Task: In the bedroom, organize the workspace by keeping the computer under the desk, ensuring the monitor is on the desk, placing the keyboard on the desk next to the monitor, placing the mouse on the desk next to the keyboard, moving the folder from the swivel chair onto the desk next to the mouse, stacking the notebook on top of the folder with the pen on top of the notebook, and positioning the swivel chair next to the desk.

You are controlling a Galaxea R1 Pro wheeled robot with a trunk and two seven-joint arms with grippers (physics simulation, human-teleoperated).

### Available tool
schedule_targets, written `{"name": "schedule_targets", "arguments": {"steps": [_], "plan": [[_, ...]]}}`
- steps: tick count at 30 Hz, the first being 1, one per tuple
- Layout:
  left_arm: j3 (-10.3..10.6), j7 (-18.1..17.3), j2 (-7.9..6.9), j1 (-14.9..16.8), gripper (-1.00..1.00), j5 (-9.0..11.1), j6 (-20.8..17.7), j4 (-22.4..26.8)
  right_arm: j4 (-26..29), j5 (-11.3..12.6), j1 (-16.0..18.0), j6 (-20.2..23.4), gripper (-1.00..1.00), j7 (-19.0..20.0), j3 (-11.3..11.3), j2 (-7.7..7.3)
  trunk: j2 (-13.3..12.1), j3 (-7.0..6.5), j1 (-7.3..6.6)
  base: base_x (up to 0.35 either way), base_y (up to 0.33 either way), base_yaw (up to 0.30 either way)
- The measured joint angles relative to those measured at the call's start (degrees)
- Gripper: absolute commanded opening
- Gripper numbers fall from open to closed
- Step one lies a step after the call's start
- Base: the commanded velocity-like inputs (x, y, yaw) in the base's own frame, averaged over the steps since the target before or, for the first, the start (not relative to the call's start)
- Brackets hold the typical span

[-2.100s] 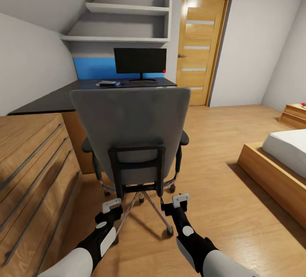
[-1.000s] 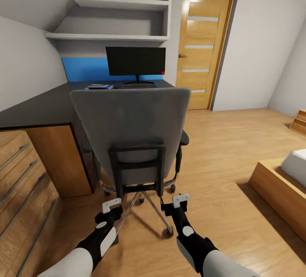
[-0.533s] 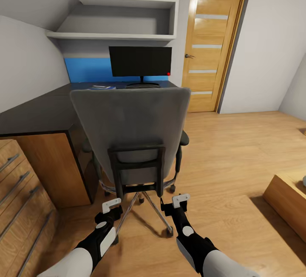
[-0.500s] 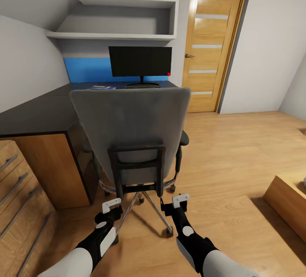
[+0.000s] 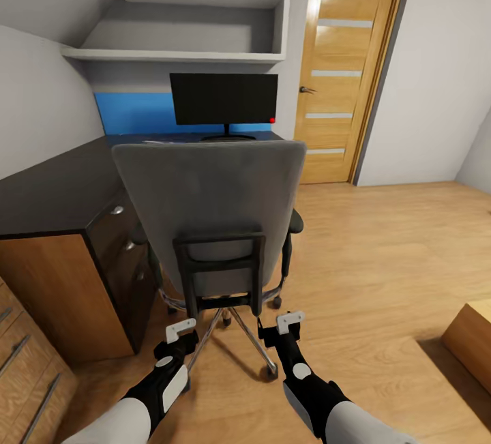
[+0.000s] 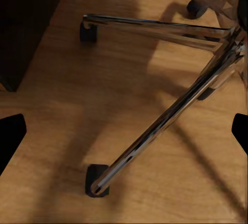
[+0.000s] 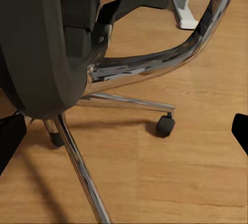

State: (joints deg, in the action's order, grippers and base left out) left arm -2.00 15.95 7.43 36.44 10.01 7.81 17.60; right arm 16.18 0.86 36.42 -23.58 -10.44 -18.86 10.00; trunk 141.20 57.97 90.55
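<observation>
From the head view, we're parked right behind the swivel chair (image 5: 210, 212), looking at its grey backrest. It sits just beside the dark desk (image 5: 54, 188), at the desk's right side. The monitor (image 5: 224, 99) stands upright at the far end of the desk, under the wall shelves (image 5: 184, 21), with a wooden door (image 5: 344, 76) to its right. The chair back hides whatever else is on the desk near the monitor, so we can't make out the keyboard or mouse. Our left gripper (image 5: 179, 328) and right gripper (image 5: 289, 322) hang low above the floor (image 5: 382, 253), just behind the chair's chrome base, both holding nothing; from here we can't tell how wide the fingers are.

Left wrist view: chrome chair legs (image 6: 170, 110) and black casters (image 6: 95, 180) over the wood floor. Fingertips (image 6: 10, 139) sit far out at both edges, so they're spread wide, nothing between them.

Right wrist view: underside of the seat, the curved chrome frame (image 7: 155, 64) and a caster (image 7: 165, 125). Fingers (image 7: 10, 136) again spread apart and empty.
</observation>
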Motion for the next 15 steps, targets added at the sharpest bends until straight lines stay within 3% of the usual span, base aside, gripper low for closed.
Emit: {"name": "schedule_targets", "arguments": {"steps": [15], "plan": [[0.0, -0.2, -0.86, 0.0, 1.00, -0.1, 0.0, 0.0, 0.0, 0.0, 0.0, 0.0, 1.00, 0.0, 0.0, 0.00, 0.0, 0.01, 0.00, 0.322, 0.000, 0.000]]}}
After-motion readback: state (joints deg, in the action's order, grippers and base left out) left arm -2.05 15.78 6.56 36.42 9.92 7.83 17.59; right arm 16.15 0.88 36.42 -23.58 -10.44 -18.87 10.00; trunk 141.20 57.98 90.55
